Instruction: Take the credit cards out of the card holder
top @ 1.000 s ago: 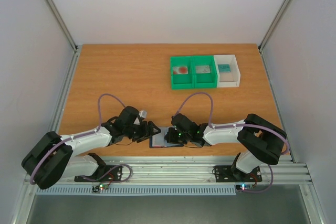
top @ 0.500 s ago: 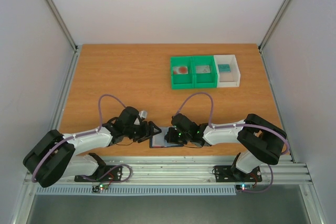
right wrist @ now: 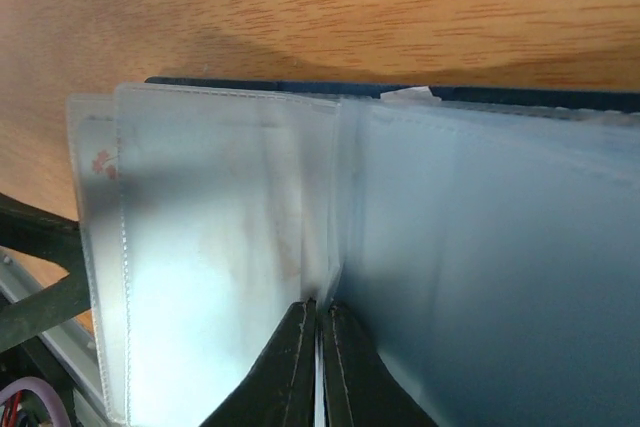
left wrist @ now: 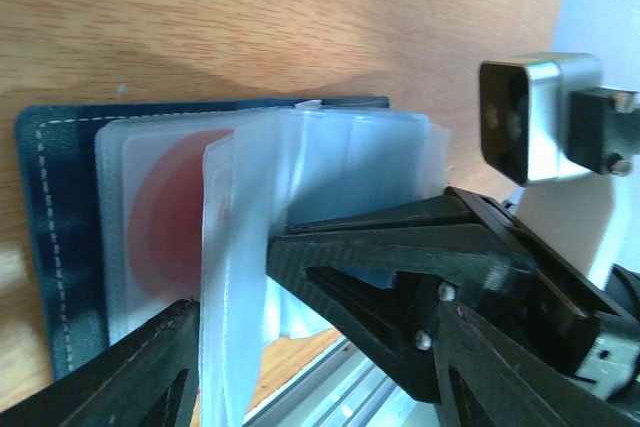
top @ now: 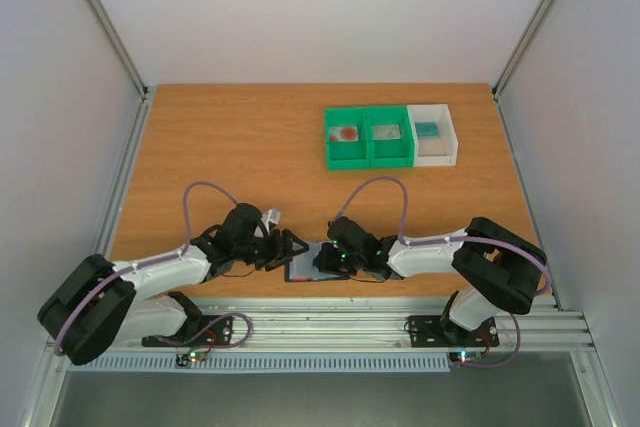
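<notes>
No word, brand or number can be read anywhere (the card (left wrist: 170, 212) in the holder (left wrist: 50, 207) shows only a plain red disc, no lettering).

Top camera: above and behind, looking down on the whole orange-brown wooden table (top: 250, 147). Wrist cameras: very close, facing each other across the dark navy folding card holder (left wrist: 58, 197), seen in all views.
</notes>
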